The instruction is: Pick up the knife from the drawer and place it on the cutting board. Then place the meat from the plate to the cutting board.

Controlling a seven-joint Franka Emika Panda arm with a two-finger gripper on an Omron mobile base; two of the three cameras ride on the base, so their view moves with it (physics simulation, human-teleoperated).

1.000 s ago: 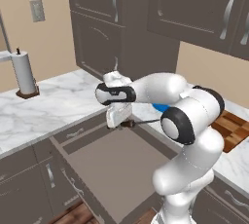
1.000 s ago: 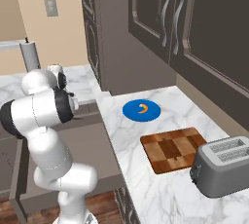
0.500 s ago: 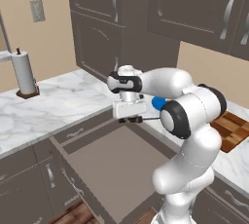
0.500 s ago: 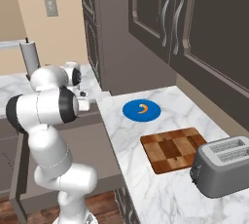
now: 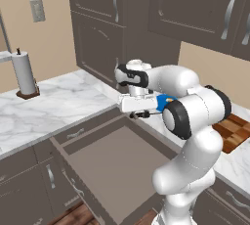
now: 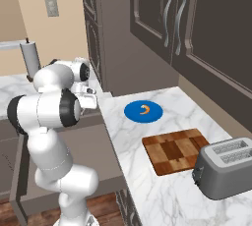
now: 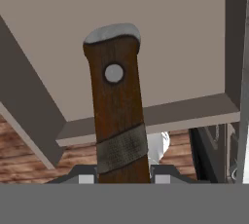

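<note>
Hand view: fingers around knife

Kitchen: marble counter, dark cabinets, toaster.

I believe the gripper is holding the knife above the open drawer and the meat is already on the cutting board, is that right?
Not quite: the meat is on the blue plate, not the cutting board, as the right base view shows. The rest holds: the gripper holds the knife above the open drawer.
</note>
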